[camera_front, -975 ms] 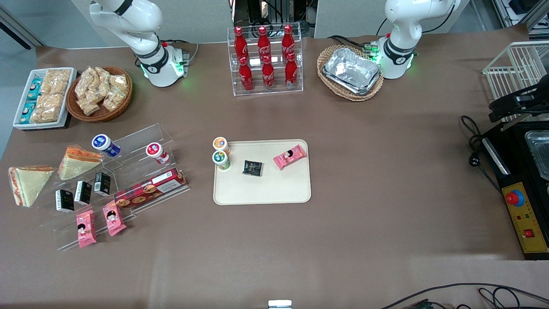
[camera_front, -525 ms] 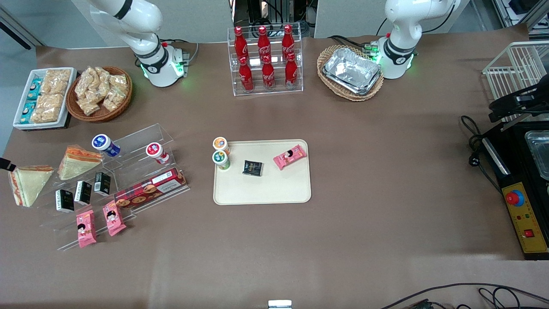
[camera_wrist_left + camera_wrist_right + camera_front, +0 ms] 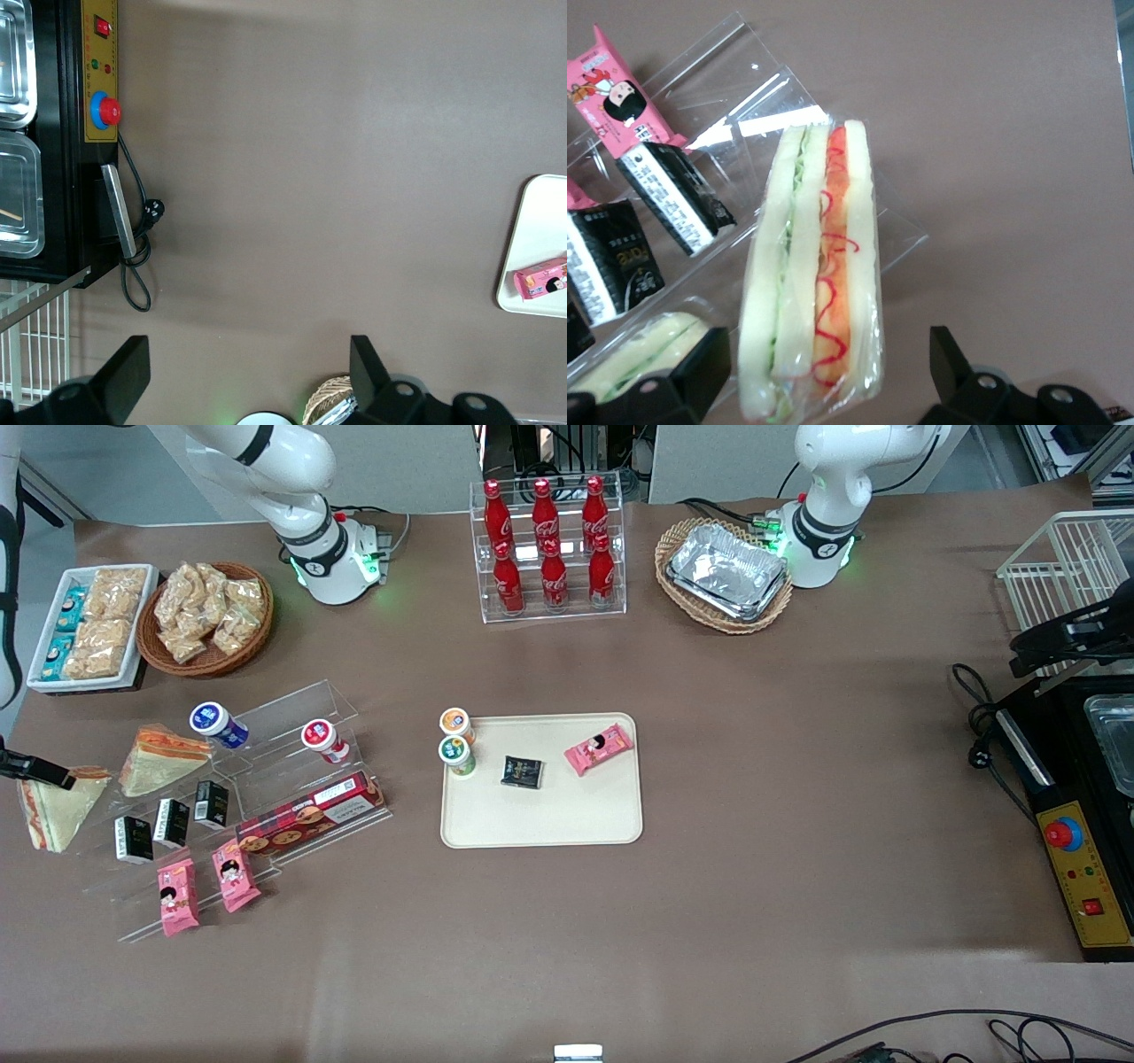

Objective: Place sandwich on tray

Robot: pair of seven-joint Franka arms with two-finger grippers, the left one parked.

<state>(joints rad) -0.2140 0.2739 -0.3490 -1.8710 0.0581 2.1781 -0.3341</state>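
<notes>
Approaching for pickup, tray (image 3: 542, 824) lying mid-table well apart, sandwich (image 3: 811, 283) resting on the acrylic stand (image 3: 266, 779) toward the working arm's end, gripper (image 3: 824, 376) hovering above it wide open and empty, next requiring descent and closure.

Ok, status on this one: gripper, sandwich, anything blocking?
Gripper open, above the sandwich, not gripping. Sandwich on the acrylic stand, off the tray. Second sandwich close beside it; tray has bare room.

Brown table (image 3: 797, 779) bears tray (image 3: 549, 824), sandwich (image 3: 55, 806).
</notes>
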